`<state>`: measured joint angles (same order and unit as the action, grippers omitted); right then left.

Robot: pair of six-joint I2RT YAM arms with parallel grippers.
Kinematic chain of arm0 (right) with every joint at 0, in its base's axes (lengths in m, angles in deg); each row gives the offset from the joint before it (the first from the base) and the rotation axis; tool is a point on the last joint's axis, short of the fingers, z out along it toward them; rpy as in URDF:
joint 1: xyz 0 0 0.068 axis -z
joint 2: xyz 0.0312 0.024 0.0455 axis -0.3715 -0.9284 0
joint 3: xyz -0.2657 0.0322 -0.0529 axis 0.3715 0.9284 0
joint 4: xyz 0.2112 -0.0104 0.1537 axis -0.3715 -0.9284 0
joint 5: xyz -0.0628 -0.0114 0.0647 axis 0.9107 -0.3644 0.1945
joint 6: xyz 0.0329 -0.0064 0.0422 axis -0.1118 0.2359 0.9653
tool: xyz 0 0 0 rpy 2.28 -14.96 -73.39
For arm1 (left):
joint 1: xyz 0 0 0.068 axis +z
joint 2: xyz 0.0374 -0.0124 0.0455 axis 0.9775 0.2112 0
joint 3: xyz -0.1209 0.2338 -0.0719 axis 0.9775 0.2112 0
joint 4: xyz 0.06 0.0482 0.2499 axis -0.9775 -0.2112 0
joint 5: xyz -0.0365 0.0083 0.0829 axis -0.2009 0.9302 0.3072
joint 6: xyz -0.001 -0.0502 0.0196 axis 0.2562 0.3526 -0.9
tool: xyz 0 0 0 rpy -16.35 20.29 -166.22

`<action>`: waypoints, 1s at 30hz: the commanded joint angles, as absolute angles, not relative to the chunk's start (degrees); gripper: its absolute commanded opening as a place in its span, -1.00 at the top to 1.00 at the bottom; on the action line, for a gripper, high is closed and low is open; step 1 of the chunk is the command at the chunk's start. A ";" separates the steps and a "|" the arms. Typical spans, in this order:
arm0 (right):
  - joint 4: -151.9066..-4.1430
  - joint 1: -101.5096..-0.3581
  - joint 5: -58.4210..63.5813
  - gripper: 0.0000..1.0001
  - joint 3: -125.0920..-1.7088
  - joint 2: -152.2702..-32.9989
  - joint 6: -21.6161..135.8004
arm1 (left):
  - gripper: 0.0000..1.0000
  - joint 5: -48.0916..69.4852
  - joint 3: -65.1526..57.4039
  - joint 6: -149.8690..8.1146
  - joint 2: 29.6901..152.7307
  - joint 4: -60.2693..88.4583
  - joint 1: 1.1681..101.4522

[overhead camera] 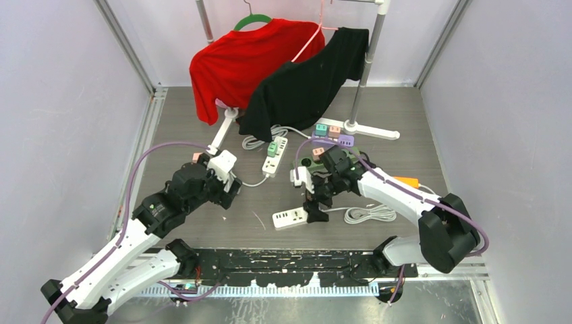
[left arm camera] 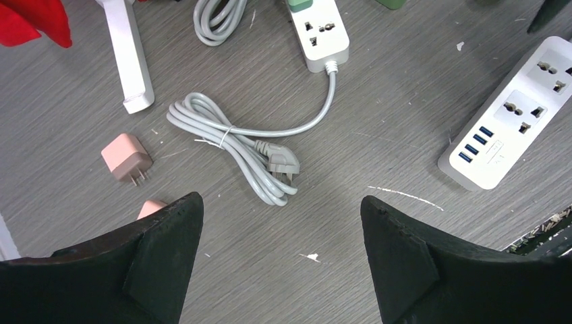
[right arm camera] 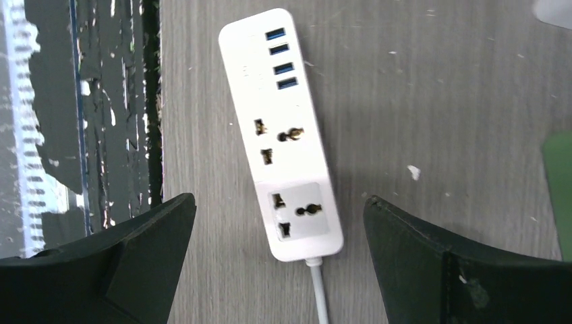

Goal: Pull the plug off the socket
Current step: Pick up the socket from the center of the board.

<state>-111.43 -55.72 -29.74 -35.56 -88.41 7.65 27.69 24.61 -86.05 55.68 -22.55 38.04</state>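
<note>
Plugs and power strips lie scattered across the grey counter (overhead camera: 405,169). At the left, the left end effector (overhead camera: 228,183) hangs over the counter with its jaws wide apart, holding and touching nothing. Its wrist view (left arm camera: 281,199) shows a loose pink adapter (left arm camera: 125,157) lying flat with its prongs aimed toward the lower right. Beside it is a bundled grey cable (left arm camera: 226,138), which the overhead view hides under the arm.

That cable runs up to a white strip (left arm camera: 324,37) whose long axis runs from near to far, tilted slightly rightward at the far end (overhead camera: 270,167). The green plug (overhead camera: 272,148) sits in this strip's far sockets, about midway across the counter. In the left wrist view only its lower edge shows, at the top border (left arm camera: 299,4).

Further right and nearer the arms lies a second white strip (overhead camera: 290,219), angled across the counter. The right end effector (overhead camera: 314,210) is over its right end with the jaws fully spread and nothing gripped. The right wrist view (right arm camera: 279,198) shows the fingers (right arm camera: 155,256) on either side of the strip's cable end (right arm camera: 283,135), clear of its sides. It also shows the sockets empty and four blue USB ports at the far end, details too small to read from above.

Behind that arm lies a purple strip (overhead camera: 344,140) carrying small adapters.
</note>
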 commanded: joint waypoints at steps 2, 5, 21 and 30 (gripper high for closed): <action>-108.29 -61.95 -24.72 -0.99 -34.49 -88.94 3.11 | -0.71 26.78 24.17 -86.94 55.86 -20.18 38.58; -107.30 -64.25 -22.51 -0.99 -34.03 -89.74 2.66 | -0.71 26.87 24.25 -86.94 56.13 -20.19 38.64; -100.75 -71.79 -11.67 -0.70 -33.53 -96.90 3.82 | -0.71 25.96 24.09 -87.03 56.72 -20.29 39.03; -100.65 -71.99 -9.84 0.20 -34.18 -97.95 4.02 | -0.70 25.65 24.09 -87.03 56.41 -20.32 38.99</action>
<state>-101.66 -71.61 -11.41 -32.85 -97.46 3.95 26.51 24.61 -86.16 56.95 -22.53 38.63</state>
